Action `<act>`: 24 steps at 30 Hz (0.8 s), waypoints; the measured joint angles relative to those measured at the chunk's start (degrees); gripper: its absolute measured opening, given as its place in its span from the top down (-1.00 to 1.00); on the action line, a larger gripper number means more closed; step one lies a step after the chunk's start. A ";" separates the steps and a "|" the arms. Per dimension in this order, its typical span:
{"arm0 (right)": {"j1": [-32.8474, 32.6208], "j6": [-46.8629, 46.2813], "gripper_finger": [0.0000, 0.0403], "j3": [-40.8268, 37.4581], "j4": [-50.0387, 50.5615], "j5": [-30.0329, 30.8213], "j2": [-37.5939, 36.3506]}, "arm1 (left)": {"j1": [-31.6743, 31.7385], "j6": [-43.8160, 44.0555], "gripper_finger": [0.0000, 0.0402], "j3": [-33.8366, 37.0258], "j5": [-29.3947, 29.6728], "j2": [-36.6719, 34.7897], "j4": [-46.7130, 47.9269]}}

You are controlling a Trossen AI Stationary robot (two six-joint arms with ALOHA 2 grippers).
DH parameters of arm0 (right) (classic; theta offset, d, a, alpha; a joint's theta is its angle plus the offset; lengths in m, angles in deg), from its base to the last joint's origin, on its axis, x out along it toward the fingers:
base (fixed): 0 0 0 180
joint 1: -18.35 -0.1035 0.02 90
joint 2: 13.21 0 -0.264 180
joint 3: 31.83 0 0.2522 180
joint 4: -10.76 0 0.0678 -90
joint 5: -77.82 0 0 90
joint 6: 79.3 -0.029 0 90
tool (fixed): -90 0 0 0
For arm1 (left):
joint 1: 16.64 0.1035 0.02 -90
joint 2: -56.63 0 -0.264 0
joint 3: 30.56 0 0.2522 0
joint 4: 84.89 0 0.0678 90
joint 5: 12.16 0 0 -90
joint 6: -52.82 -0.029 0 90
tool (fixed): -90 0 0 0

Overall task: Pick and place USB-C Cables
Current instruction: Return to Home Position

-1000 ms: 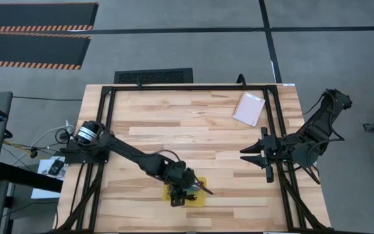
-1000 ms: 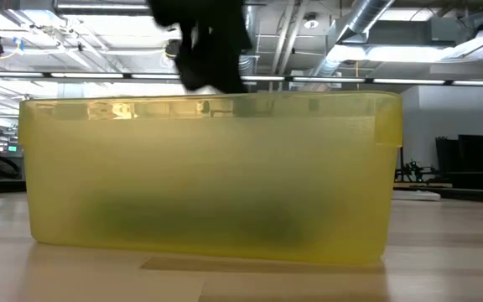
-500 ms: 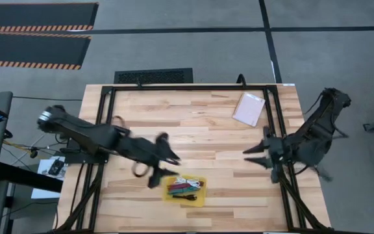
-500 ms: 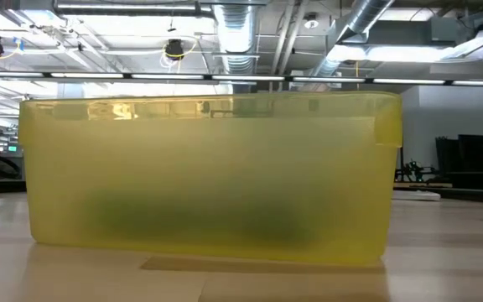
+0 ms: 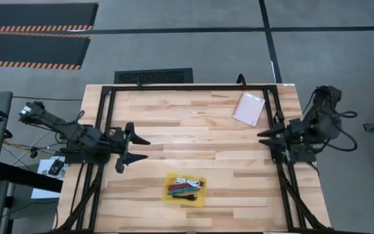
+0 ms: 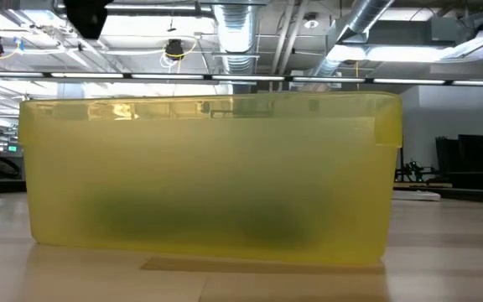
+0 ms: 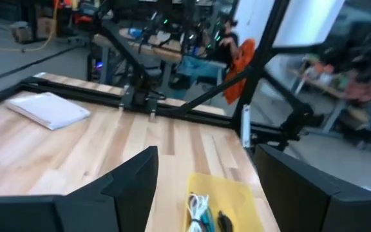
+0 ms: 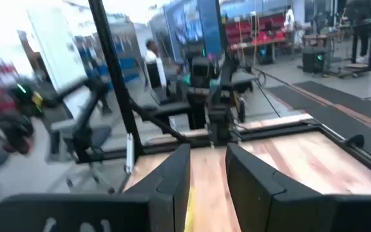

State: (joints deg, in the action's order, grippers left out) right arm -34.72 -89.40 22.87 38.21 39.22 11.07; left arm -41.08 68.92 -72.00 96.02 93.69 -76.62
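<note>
The USB-C cables (image 5: pixel 185 187) lie as a small heap in the yellow tray (image 5: pixel 200 197) near the table's near edge, with white, dark red, teal and black bundles side by side. In the left wrist view the white cable (image 7: pixel 198 205) and the black one (image 7: pixel 224 222) show in the tray (image 7: pixel 237 193). My left gripper (image 5: pixel 135 148) (image 7: pixel 205 153) is open, left of the tray and apart from it. My right gripper (image 5: pixel 266 137) (image 8: pixel 208 149) hangs at the table's right side, open by a narrow gap. Both hold nothing.
A pale pink flat packet (image 5: pixel 249 108) (image 7: pixel 47 109) lies at the far right of the table. The black frame rails (image 5: pixel 193 88) run along the table's edges. In the low view the tray's wall (image 6: pixel 208 176) fills the picture. Bare wood lies between the two grippers.
My left gripper was down over the yellow tray a second ago. It has risen and drawn back toward the table's left edge, leaving the cables in the tray. My right arm has drawn back toward the right edge and a little farther.
</note>
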 joint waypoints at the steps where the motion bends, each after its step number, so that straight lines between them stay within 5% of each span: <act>1: -0.01 0.49 0.39 -1.87 -1.15 -0.03 -2.50 | 0.00 0.58 -0.23 2.76 -0.28 -1.68 -2.19; 9: 0.58 9.40 0.39 -12.64 -6.13 -0.44 -23.83 | 0.08 1.06 -0.23 11.58 -0.89 -14.91 -2.02; 16: 1.87 11.90 0.39 -13.61 -2.69 3.02 -24.10 | 0.10 1.57 -0.23 14.08 1.41 -25.66 7.18; 24: 1.85 5.23 0.39 -22.02 -0.61 2.89 -24.02 | 0.08 4.70 -0.23 24.07 1.15 -36.61 5.29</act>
State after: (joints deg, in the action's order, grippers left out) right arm -32.87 -84.18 0.85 37.60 42.11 -12.94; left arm -41.00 73.61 -47.94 97.17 57.08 -71.34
